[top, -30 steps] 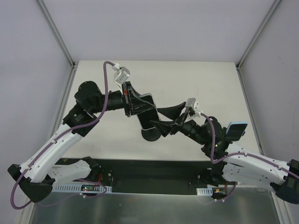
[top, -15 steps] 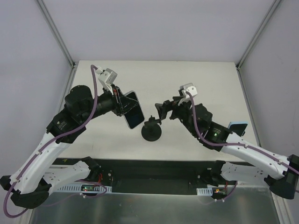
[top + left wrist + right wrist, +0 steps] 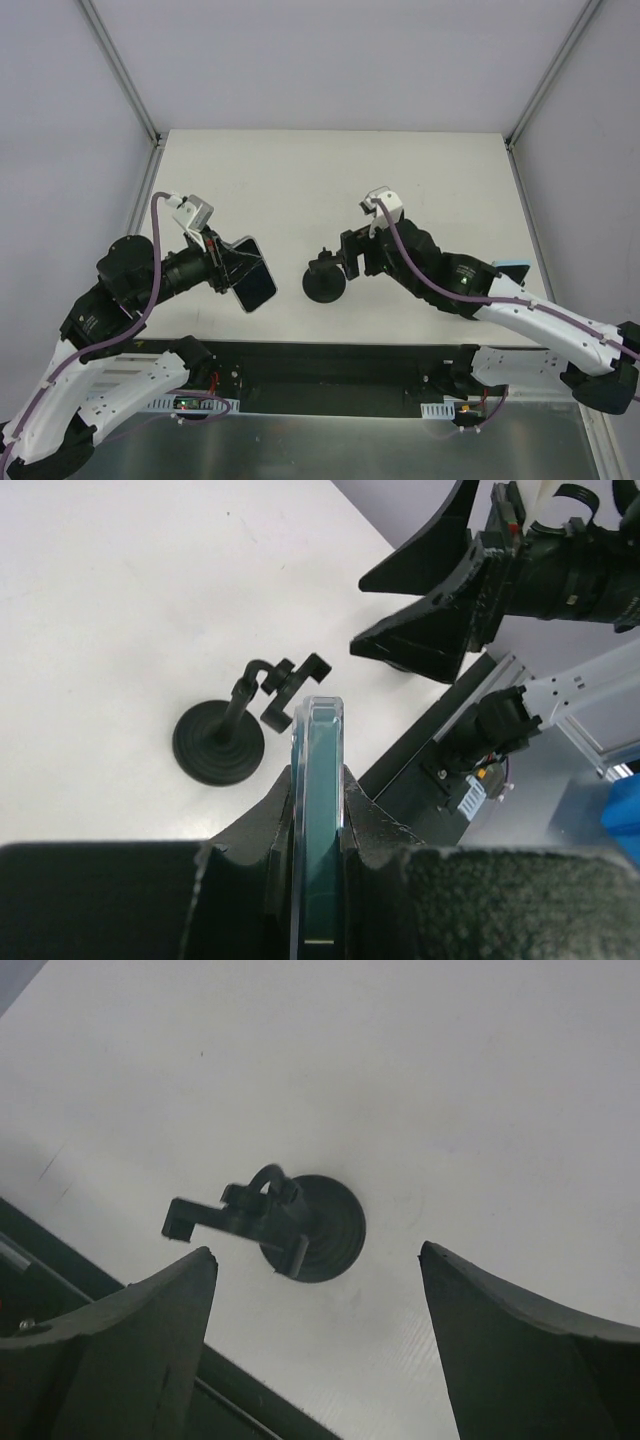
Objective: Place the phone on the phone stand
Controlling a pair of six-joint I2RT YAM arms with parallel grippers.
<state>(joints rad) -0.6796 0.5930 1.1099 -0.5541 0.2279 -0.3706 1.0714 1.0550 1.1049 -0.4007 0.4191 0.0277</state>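
L gripper [image 3: 238, 270] jaws clamped tight on the phone [image 3: 318, 810] by its flat faces. It's held off the counter [image 3: 300, 170], edge-on in wrist view, long axis running across the way the jaws point. Far long edge aims at the phone stand [image 3: 325, 281], w/ a gap between. R gripper [image 3: 352, 258] jaws spread wide, holding nothing — stand upright on counter, framed between them in R wrist view.
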